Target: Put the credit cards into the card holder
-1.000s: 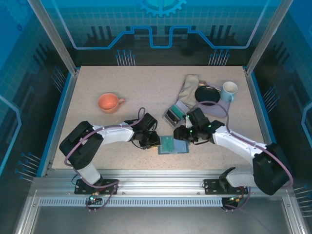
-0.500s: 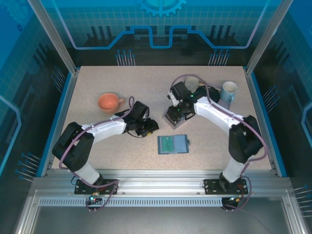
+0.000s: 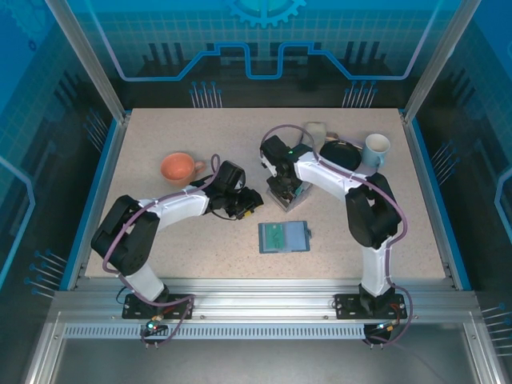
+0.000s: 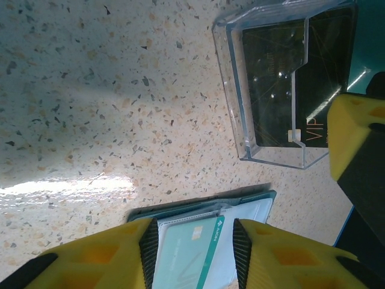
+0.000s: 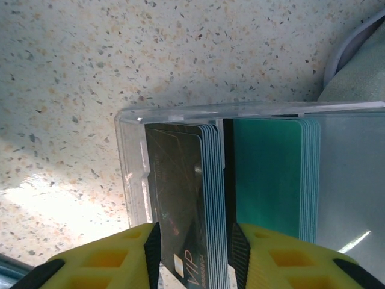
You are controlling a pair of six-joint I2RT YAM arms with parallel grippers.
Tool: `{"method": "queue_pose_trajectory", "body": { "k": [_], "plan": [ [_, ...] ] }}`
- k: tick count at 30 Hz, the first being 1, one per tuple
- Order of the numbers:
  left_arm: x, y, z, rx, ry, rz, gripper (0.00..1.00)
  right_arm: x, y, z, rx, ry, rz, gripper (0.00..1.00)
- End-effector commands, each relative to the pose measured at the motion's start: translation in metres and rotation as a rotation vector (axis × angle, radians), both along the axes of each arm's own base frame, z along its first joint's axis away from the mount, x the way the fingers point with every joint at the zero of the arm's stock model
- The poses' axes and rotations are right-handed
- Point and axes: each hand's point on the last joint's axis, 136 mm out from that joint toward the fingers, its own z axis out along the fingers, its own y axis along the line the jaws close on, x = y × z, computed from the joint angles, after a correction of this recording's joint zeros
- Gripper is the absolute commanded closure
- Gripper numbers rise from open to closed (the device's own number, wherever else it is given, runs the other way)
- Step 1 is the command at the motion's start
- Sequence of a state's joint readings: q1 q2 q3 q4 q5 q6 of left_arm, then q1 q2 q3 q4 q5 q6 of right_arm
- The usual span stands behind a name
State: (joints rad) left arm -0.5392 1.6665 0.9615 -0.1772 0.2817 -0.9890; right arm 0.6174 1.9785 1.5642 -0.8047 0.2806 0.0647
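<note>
The card holder point(image 3: 298, 237) lies open on the table in front of the arms, with one teal credit card point(image 3: 274, 236) in its left half. My left gripper point(image 3: 250, 204) hovers up-left of it, open; between its fingers the wrist view shows that teal card point(image 4: 186, 253) lying in the card holder point(image 4: 255, 211), not gripped. My right gripper point(image 3: 282, 186) is over a clear tray point(image 3: 291, 200). Its open fingers straddle a stack of dark credit cards point(image 5: 180, 192) standing in the tray point(image 5: 129, 156), with a teal stack point(image 5: 271, 174) beside it.
An orange mug point(image 3: 178, 168) stands at the left. A beige cloth point(image 3: 314, 132), a black dish point(image 3: 340, 154) and a pale mug point(image 3: 374, 149) sit at the back right. In the left wrist view, the clear tray point(image 4: 231, 72) and a right fingertip point(image 4: 352, 132) lie close ahead.
My right arm swung from the card holder back to the clear tray. My left gripper opened and drew back up-left, leaving the teal card in the card holder.
</note>
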Motion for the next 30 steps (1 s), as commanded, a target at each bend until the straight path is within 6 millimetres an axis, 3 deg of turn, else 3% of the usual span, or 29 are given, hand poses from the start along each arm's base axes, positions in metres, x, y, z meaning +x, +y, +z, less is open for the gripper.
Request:
{"method": "queue_pose_trajectory", "body": {
  "k": [1, 12, 21, 30],
  "plan": [
    [0.003, 0.002, -0.001, -0.009, 0.008, 0.027, 0.59, -0.002, 0.002, -0.003, -0.045, 0.013, 0.043, 0.62],
    [0.001, 0.008, 0.000, 0.006, 0.001, 0.045, 0.59, 0.007, -0.005, -0.016, -0.209, -0.073, 0.055, 0.61],
    [-0.001, 0.011, 0.001, 0.006, -0.008, 0.049, 0.54, 0.013, -0.007, 0.004, -0.215, -0.153, 0.048, 0.65],
    [-0.001, 0.010, 0.002, 0.000, -0.008, 0.046, 0.54, 0.011, -0.008, 0.008, -0.223, -0.155, 0.048, 0.68]
  ]
}}
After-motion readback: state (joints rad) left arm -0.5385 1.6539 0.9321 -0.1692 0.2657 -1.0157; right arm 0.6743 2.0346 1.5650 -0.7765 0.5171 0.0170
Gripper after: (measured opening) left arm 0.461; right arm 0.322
